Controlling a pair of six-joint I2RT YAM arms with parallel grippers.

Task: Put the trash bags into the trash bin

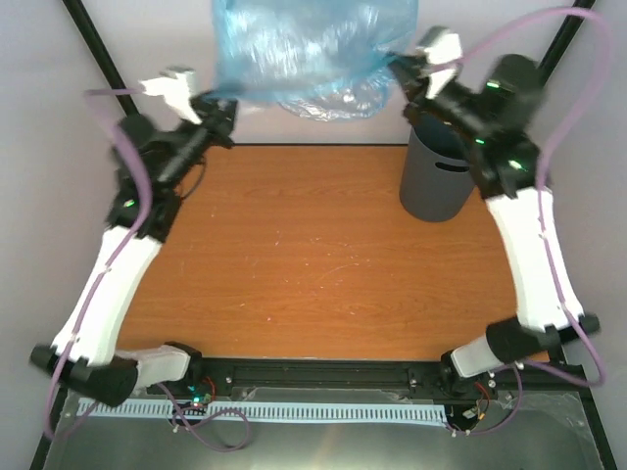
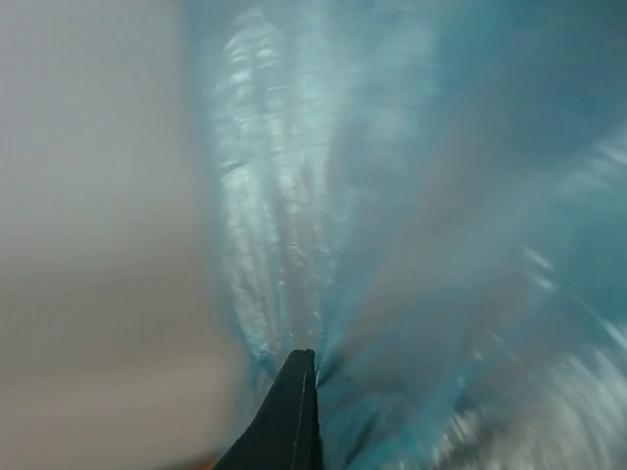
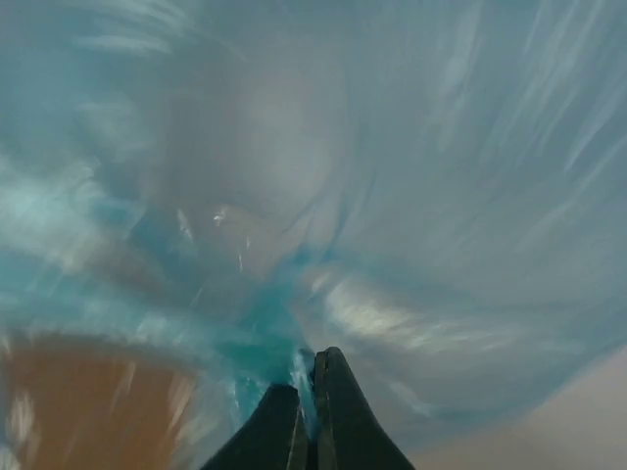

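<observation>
Two arms, two claws, two purple cables (image 1: 135,171), one bag, one bin, one table.

Far left: left arm (image 1: 108,274), white shells over black joints, one cable looped along it. Left claw (image 1: 223,106) clenched on the left edge of the bag (image 1: 304,49). In its wrist view, dark fingers pressed together, film pinched at the tips.

Centre: a single bag of thin, translucent light-blue plastic, glossy and wrinkled, blurred in every view. Hangs in the air, stretched between both claws above the far edge of the table (image 1: 313,255), touching neither table nor bin. Table flat and rectangular, orange-brown wood grain.

Right: right claw (image 1: 407,69) clenched on the bag's right edge. In its wrist view, two dark tapered fingers closed with blue film caught between them. Right arm (image 1: 524,255) of the same white and black build, the other cable arching over it.

Below the right claw: bin (image 1: 436,186), dark grey, round, slightly tapered, matte plastic, with a dark slot on its near side. Stands on the table's far right corner, partly hidden by the arm. Bag up and to its left, outside it.
</observation>
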